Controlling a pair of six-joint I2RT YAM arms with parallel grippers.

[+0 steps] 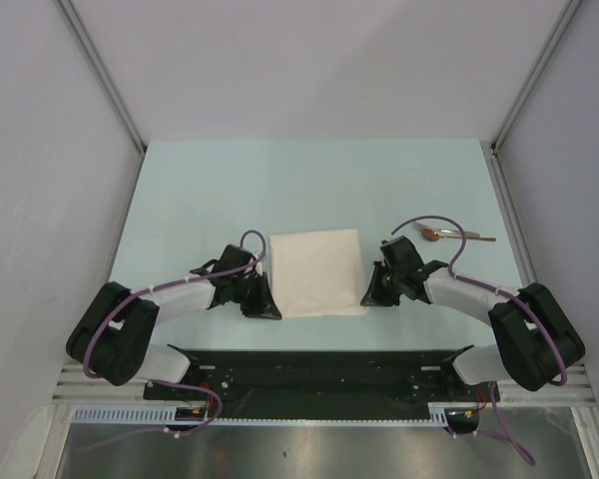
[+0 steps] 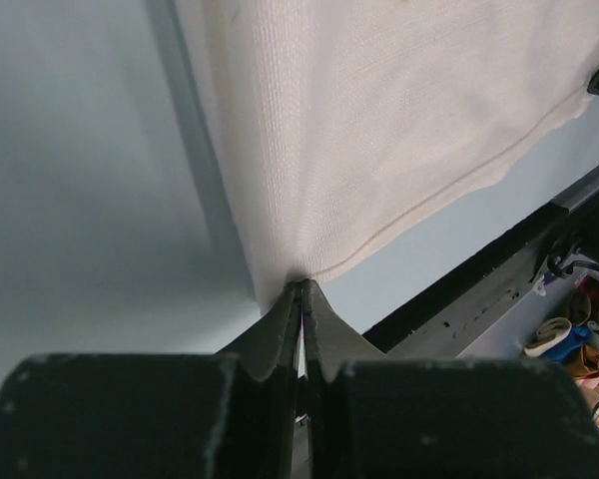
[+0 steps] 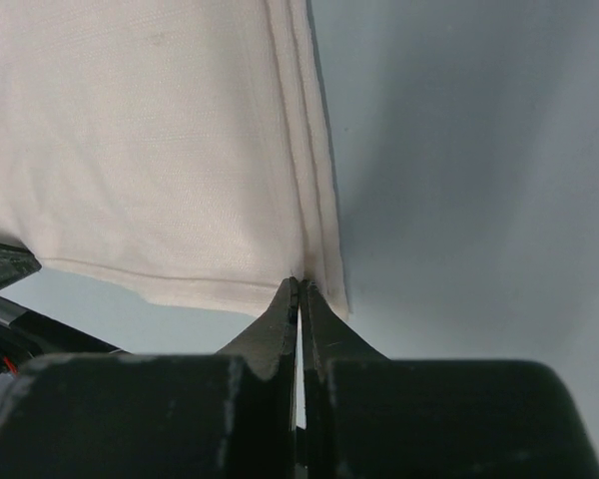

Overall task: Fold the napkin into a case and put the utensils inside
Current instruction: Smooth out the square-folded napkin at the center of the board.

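A pale blue table (image 1: 200, 190) sits between grey walls (image 1: 40, 150).

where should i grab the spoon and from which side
Grip the spoon by the middle of its thin silver handle, coming straight down from above and closing across the handle's width. It lies flat on the table, bowl toward the napkin, handle pointing right, so a sideways approach would probably find little to catch. The right arm is nearer.

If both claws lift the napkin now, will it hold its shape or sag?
It will probably sag: the napkin is thin woven cloth, puckering where the left claw pinches its corner. It is likely light, being so thin. Its layered edge at the right claw may splay apart, since nothing visibly binds the layers.
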